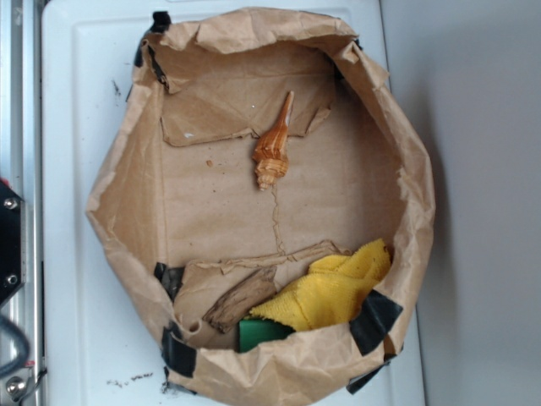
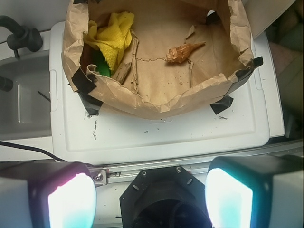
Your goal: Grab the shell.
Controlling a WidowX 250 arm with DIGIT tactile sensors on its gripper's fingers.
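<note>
The shell is orange-tan and ridged, with a long thin spike pointing up in the exterior view. It lies on the floor of a brown paper bag tray, near the middle. In the wrist view the shell lies at the far side, spike pointing right. My gripper is open and empty, its two glowing pads wide apart at the bottom of the wrist view, well back from the paper tray. The gripper does not show in the exterior view.
In the tray lie a yellow cloth, a green block and a flat brown bark piece. The tray sits on a white lid. A black base and a metal rail lie below the gripper.
</note>
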